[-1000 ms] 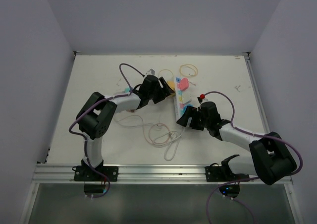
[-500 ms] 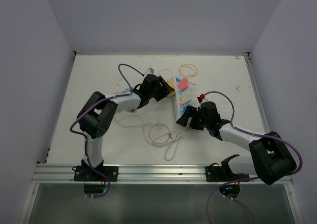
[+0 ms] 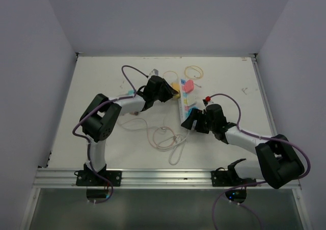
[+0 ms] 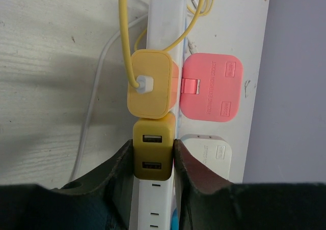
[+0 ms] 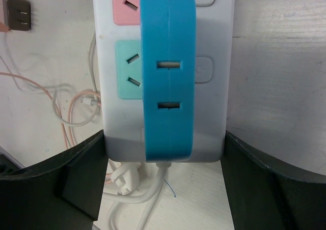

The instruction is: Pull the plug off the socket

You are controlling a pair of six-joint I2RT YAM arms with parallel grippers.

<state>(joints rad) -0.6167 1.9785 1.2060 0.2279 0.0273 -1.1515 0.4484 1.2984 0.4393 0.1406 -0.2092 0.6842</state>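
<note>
Two grippers are at work on the power strip (image 3: 184,107), which lies near the middle of the table (image 3: 102,77), running from far to near between your arms.

Your left gripper (image 4: 152,161) reaches its far half. Its jaws are clamped on the mustard plug (image 4: 152,138), with a dark finger (image 4: 119,171) pressed against each side. That plug shows two USB slots on its face and sits on the strip. Its far edge touches a pale yellow adapter (image 4: 149,83), which has a yellow cable (image 4: 123,31) running out of it. A pink plug (image 4: 210,87) sits just right of the adapter, and a white plug (image 4: 206,151) sits nearer the camera than the pink one. You cannot tell from the wrist view how deep the mustard plug sits in its outlet.

Your right gripper (image 5: 163,143) holds the strip's near end. Its jaws are closed on the white body, and each finger (image 5: 81,174) touches a long side. A blue plug (image 5: 168,77) lies along the strip between them, with two slots in its face. Beside it are a teal outlet (image 5: 128,69) and, farther off, a pink outlet (image 5: 127,5). The strip's white cord (image 5: 137,192) leaves from the end at the gripper. Thin pinkish cords (image 5: 66,108) are tangled on the table to the left, and a small black plug (image 5: 16,13) lies loose near them.
</note>
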